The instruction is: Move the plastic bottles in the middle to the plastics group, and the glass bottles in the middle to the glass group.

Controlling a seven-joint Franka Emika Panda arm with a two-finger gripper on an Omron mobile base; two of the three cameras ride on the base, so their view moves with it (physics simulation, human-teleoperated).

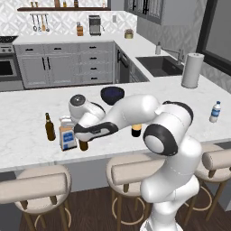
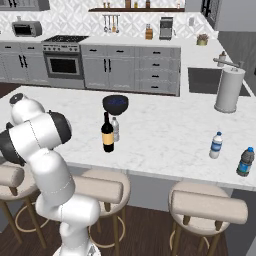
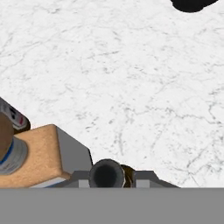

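A white marble counter (image 1: 27,135) runs through a grey kitchen, with a sink (image 1: 158,65) and paper-towel roll (image 1: 192,70) toward its far right corner and stools (image 1: 38,185) along the near edge. The jaws (image 1: 82,136) are open around the amber beer bottle (image 1: 83,145) near the left front edge, just beside the square bottle (image 1: 67,135) and dark beer bottle (image 1: 49,127). The arm hides most of it. The wine bottle (image 2: 107,133) and pale bottle (image 2: 115,129) stand mid-counter, the water bottle (image 2: 215,145) toward the right.
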